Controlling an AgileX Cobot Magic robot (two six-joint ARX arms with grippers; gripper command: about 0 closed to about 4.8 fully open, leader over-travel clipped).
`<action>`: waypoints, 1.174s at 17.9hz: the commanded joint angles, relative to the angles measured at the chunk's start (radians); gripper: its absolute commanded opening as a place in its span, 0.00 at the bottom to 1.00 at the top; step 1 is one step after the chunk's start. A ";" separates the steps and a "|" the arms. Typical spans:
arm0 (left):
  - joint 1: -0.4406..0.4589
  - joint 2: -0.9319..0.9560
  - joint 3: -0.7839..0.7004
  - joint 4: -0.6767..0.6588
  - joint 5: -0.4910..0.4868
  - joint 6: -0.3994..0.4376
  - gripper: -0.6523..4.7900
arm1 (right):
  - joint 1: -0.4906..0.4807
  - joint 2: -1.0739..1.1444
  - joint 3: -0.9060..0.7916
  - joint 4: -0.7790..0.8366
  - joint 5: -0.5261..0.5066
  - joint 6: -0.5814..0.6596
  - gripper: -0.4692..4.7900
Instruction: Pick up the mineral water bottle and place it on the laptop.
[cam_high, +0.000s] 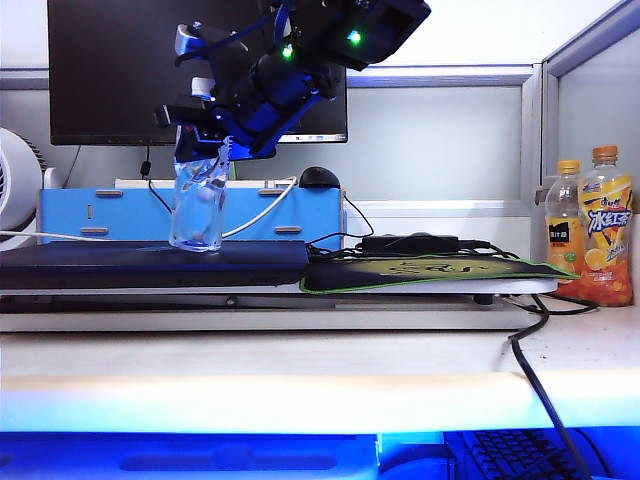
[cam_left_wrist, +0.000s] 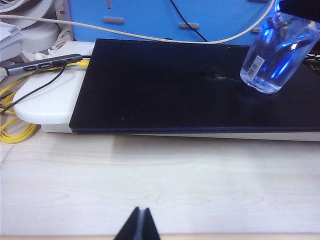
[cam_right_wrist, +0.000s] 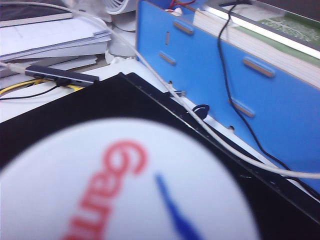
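The mineral water bottle (cam_high: 200, 210) is clear and stands slightly tilted with its base down at the lid of the laptop (cam_high: 150, 262), a flat dark slab on a white stand. My right gripper (cam_high: 205, 148) reaches across from the upper right and is shut on the bottle's upper part. From the left wrist the bottle (cam_left_wrist: 272, 55) shows at the laptop's (cam_left_wrist: 165, 90) far corner. The right wrist view is filled by the bottle's blurred white cap (cam_right_wrist: 125, 185) with red lettering, which hides the fingers, over the laptop (cam_right_wrist: 75, 110). My left gripper (cam_left_wrist: 141, 222) is shut, low over the pale desk in front of the laptop.
A blue organiser (cam_high: 290, 215) and a black monitor (cam_high: 110, 70) stand behind the laptop, with a white cable (cam_left_wrist: 150, 35) across. A green-edged mouse pad (cam_high: 430, 272) lies on the right, two orange juice bottles (cam_high: 605, 235) beyond it. A USB hub (cam_left_wrist: 45, 62) sits beside the laptop.
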 joint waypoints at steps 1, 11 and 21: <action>0.000 -0.002 0.002 0.008 0.001 0.001 0.12 | 0.002 0.000 0.014 0.023 0.000 -0.008 0.12; 0.000 -0.002 0.002 0.008 0.001 0.001 0.12 | 0.002 0.011 0.014 0.017 0.025 -0.008 0.68; 0.000 -0.002 0.002 0.008 0.001 0.001 0.12 | 0.013 -0.089 0.014 0.023 0.028 -0.013 0.69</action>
